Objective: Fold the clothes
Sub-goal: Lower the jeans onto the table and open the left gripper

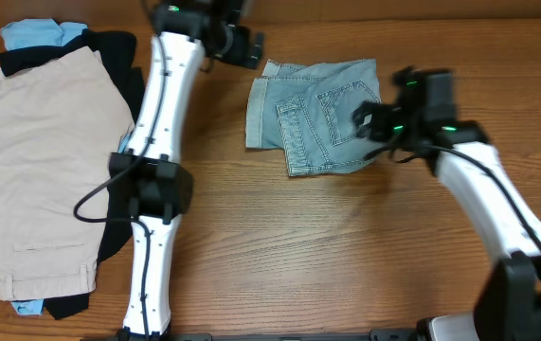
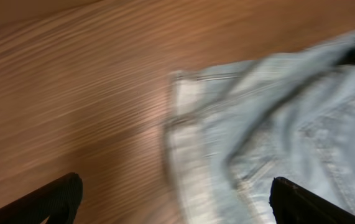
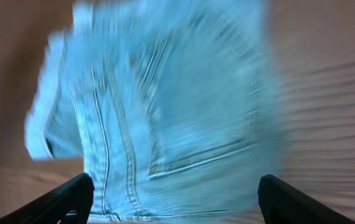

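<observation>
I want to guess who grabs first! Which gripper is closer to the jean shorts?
Right. The right gripper hangs over the jean shorts; the left gripper sits just off their top-left corner.

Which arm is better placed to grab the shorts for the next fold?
Probably the right arm: its jaws stand open over the shorts; the left arm's are beyond their far corner.
</observation>
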Motion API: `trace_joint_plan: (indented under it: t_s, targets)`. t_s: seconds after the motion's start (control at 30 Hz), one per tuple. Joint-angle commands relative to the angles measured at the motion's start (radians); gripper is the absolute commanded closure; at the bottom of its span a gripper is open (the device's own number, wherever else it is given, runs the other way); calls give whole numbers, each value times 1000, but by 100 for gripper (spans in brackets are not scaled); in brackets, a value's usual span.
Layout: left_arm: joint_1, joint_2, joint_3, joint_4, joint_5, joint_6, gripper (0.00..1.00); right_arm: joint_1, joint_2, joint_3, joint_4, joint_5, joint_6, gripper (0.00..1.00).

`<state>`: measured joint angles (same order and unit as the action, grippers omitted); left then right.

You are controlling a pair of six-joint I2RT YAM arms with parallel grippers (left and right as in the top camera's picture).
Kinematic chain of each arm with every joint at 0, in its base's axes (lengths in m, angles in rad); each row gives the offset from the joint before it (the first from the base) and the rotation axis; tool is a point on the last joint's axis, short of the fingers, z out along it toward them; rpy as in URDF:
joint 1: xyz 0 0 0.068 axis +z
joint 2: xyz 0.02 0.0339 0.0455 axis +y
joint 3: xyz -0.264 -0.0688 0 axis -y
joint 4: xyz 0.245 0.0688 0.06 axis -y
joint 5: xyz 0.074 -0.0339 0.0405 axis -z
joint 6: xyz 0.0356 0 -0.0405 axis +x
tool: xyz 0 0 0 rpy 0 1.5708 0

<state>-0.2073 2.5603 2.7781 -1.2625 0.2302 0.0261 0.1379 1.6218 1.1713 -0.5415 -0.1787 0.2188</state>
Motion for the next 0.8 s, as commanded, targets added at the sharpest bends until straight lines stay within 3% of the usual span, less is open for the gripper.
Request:
trace_joint_plan:
  t_s: [0.0, 0.17, 0.4, 0.63, 0.77]
  targets:
    - [18, -5, 19, -16, -1, -31, 1, 83, 92, 21, 17, 72, 17, 12]
    - [31, -3, 17, -21, -2, -29, 0, 137, 199, 21, 30, 225, 67, 12]
    - [29, -2, 13, -19, -2, -29, 0, 105, 238, 20, -45, 439, 204, 14]
    - [21, -2, -23, -19, -2, -29, 0, -23, 238, 20, -97, 446, 204, 13]
    - [16, -2, -66, -3, -2, -10, 0, -56, 222, 75, -121, 332, 90, 14]
